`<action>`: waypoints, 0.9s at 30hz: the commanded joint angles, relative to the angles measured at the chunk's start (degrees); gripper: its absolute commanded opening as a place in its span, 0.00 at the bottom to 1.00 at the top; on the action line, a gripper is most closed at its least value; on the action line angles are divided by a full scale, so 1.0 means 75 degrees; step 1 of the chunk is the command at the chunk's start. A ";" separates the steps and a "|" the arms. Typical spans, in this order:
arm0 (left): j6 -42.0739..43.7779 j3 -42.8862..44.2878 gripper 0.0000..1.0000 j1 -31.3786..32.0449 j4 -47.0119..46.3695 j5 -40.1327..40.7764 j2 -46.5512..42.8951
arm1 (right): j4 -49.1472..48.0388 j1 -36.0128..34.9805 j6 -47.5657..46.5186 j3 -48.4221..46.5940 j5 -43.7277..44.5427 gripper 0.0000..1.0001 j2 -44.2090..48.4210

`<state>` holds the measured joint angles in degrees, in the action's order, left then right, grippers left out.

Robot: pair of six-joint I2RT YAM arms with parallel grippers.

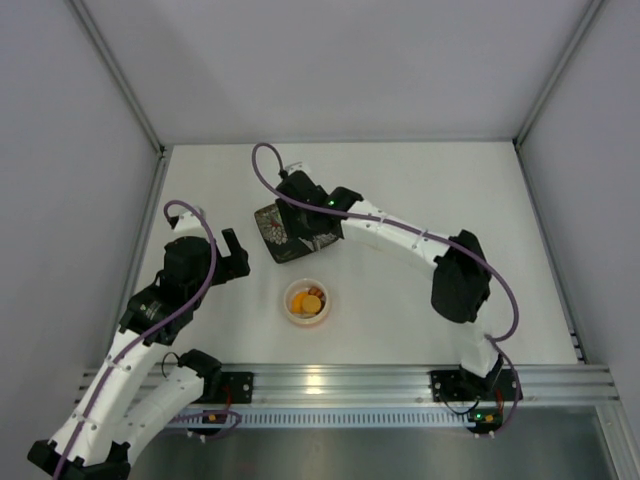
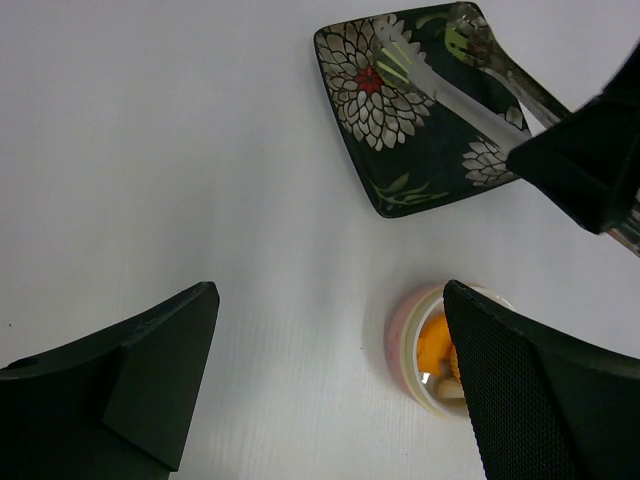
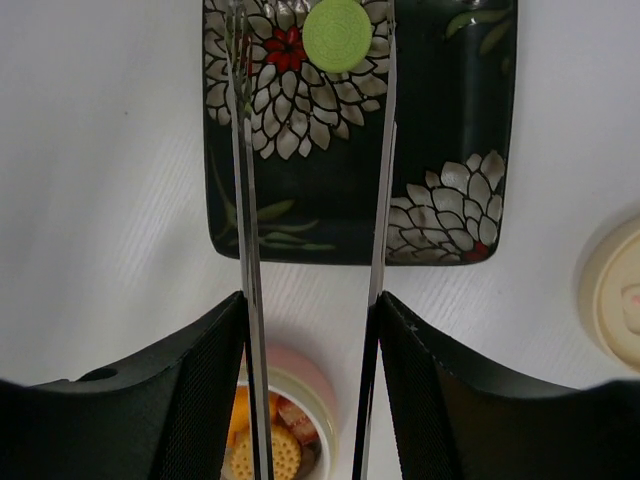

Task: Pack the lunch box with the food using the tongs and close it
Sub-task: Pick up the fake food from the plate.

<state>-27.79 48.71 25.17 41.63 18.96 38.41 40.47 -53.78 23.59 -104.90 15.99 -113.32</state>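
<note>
Here the right pincer (image 3: pixel 312 335), clamped on the tongs (image 3: pixel 381 200), sets their tips astride the green piece (image 3: pixel 335 33), upper centre; squeeze evenly, then lift. The left pincer (image 2: pixel 328 300) stands apart.

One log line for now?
right gripper: holds tongs; tongs: astride green piece on plate; lunch box: partly filled, lid off; left gripper: open

Tongs (image 3: pixel 246 230) flank green piece (image 3: pixel 336 33); lunch box (image 1: pixel 329 304) open, orange food (image 1: pixel 303 298) inside; lid (image 3: pixel 612 292) seemingly apart.
</note>
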 commanded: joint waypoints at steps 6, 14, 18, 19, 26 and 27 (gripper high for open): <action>-0.0045 -0.0037 0.99 0.0031 -0.0031 0.0132 0.0023 | 0.0218 0.0385 -0.0123 -0.1447 -0.0222 0.53 -0.0945; -0.0056 -0.0026 0.99 0.0054 -0.0031 0.0132 0.0046 | 0.0089 0.0456 -0.0087 -0.1166 -0.0467 0.52 -0.1110; -0.0056 -0.0026 0.99 0.0054 -0.0019 0.0144 0.0058 | -0.0075 0.0456 -0.0029 -0.0943 -0.0655 0.51 -0.1133; -0.0068 -0.0026 0.99 0.0054 -0.0031 0.0155 0.0069 | -0.0075 0.0456 -0.0029 -0.0908 -0.0644 0.51 -0.1133; -0.0068 -0.0026 0.99 0.0054 -0.0031 0.0155 0.0058 | -0.0052 0.0456 0.0030 -0.0744 -0.0550 0.47 -0.1086; -0.0056 -0.0026 0.99 0.0054 -0.0019 0.0167 0.0046 | -0.0029 0.0456 0.0041 -0.0743 -0.0503 0.46 -0.1075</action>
<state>-27.81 48.71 25.28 41.63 19.00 38.92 41.28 -50.89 23.20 -110.65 11.90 -121.60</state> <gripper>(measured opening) 0.990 0.470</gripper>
